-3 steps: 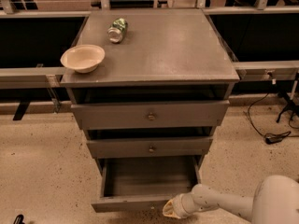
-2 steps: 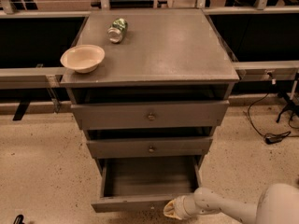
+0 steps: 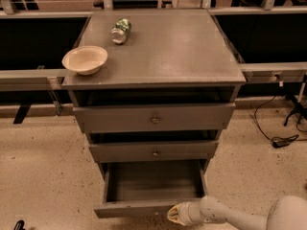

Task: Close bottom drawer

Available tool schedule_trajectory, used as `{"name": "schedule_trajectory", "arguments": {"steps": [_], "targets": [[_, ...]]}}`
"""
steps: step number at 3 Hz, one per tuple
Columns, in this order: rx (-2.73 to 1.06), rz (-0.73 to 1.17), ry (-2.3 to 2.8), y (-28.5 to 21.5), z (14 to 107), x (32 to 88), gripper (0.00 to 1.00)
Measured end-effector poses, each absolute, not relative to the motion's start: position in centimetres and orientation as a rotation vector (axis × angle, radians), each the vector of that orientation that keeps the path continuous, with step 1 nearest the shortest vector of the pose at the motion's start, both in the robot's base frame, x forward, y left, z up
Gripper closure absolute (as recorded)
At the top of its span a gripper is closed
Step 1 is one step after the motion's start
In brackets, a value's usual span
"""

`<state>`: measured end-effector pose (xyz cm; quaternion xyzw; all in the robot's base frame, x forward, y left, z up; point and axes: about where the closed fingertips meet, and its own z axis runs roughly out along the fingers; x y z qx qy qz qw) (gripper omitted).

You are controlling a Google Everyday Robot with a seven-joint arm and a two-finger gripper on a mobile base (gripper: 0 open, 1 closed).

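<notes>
The bottom drawer (image 3: 144,208) of the grey cabinet is pulled well out. Its slim front panel faces me and its plain grey box is empty inside. Its knob shows just left of my gripper. My gripper (image 3: 175,214) is at the bottom of the view, right at the drawer's front panel near its centre, reaching in from the lower right on a white arm (image 3: 230,214).
The top drawer (image 3: 153,118) and middle drawer (image 3: 153,151) stand slightly out, each with a small round knob. On the cabinet top (image 3: 182,47) lie a beige bowl (image 3: 85,59) and a tipped green can (image 3: 120,30). A black cable (image 3: 280,140) lies on the floor at right.
My gripper has hardly moved along the bottom drawer's front panel. The drawer looks as far out as before.
</notes>
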<state>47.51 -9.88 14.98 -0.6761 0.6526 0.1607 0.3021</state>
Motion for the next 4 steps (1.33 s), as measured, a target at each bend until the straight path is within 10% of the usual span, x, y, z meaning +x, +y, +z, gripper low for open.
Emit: {"name": "schedule_trajectory", "arguments": {"steps": [4], "targets": [[-1.755,0.416,1.746,-10.07,14.56,47.77,0.11]]}}
